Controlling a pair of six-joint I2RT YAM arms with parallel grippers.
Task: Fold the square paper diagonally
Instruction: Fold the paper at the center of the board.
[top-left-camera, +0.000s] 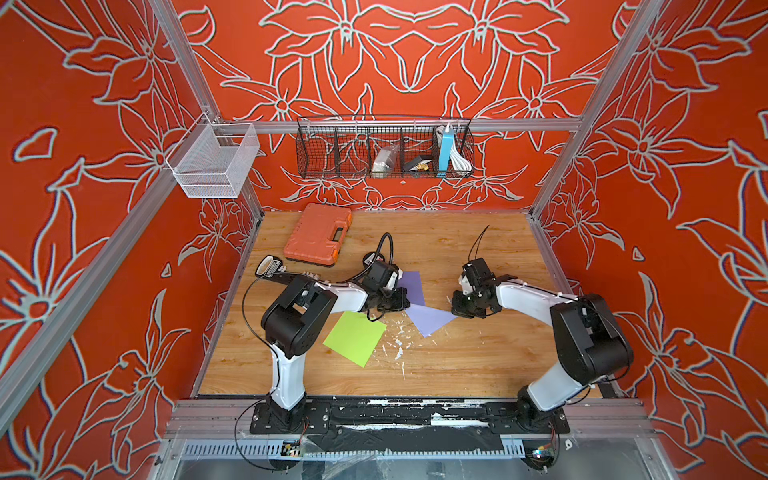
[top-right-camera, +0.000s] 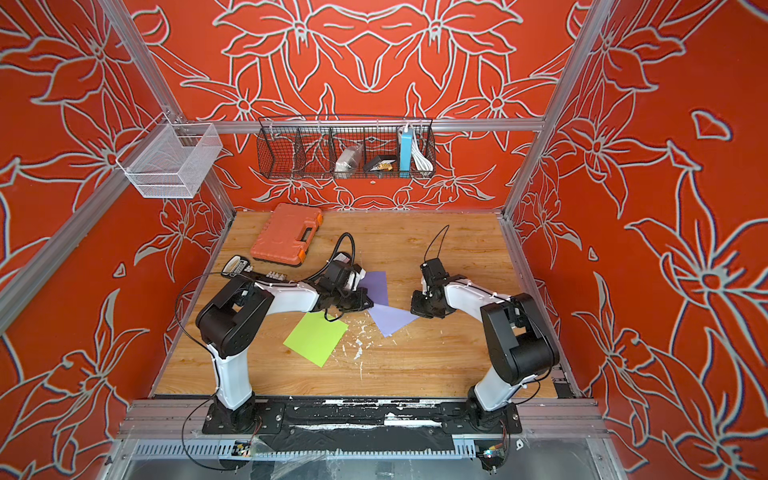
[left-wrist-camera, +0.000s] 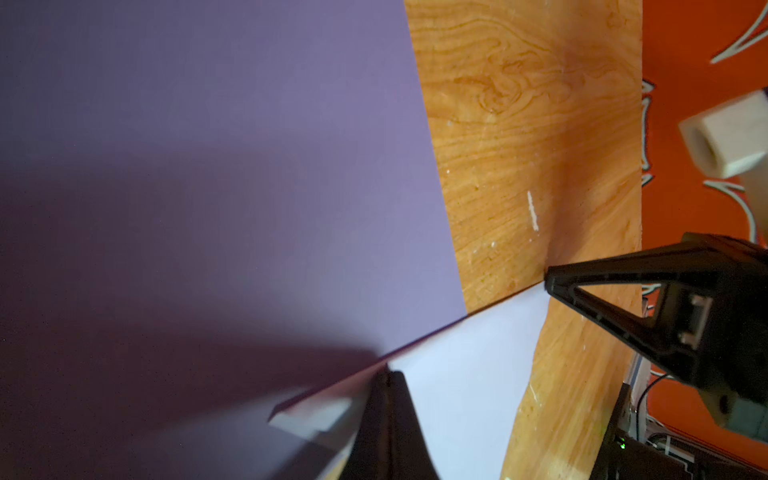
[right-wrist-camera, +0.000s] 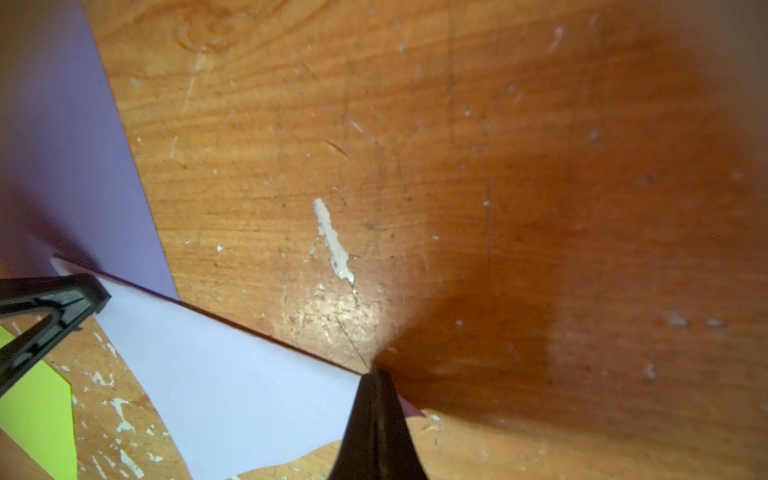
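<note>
At the middle of the scuffed wood-grain tabletop (top-left-camera: 457, 365), a thin, matte, pale lavender paper (top-left-camera: 430, 322) shows as a flat triangle. Its long edge is strung between the two arms and its point is aimed at the near side. The left gripper (left-wrist-camera: 386, 376) is pinched tight on that long edge near one end, and the right gripper (right-wrist-camera: 376, 376) is pinched tight on the corner at the other end. What worries me is how flimsy the sheet looks. If the arms draw apart it could tear or slide out of a pinch, and if they crowd together it would buckle and the crease would wander. A sliver of purple peeks out beside the right tip, so I suspect the layers are not quite matched. A darker purple sheet (top-left-camera: 413, 286) runs under the long edge on the far side; I cannot tell whether it belongs to the same piece. The smooth board would let paper skid, and a lime-green square sheet (top-left-camera: 355, 338) lies near the left gripper, apt to be dragged along.
</note>
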